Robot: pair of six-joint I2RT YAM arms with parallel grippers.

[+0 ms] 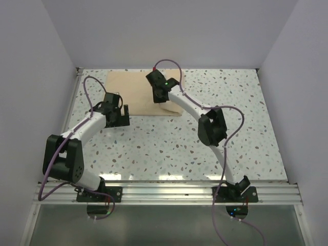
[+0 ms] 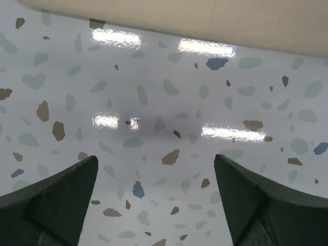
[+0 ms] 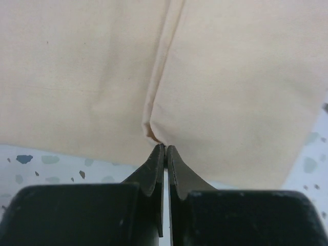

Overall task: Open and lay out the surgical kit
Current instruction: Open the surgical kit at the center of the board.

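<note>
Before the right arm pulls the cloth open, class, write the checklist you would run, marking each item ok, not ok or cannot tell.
1. Right gripper shut at the fold of the cloth: ok.
2. Cloth truly pinched in that grip: cannot tell.
3. Left gripper open: ok.
4. Left gripper off the cloth, above bare table: ok.
5. Cloth folded and lying flat: ok.

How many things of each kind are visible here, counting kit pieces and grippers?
Tan cloth wrap: 1
Grippers: 2 (left gripper, right gripper)
Other kit pieces in view: 0
Total: 3
</note>
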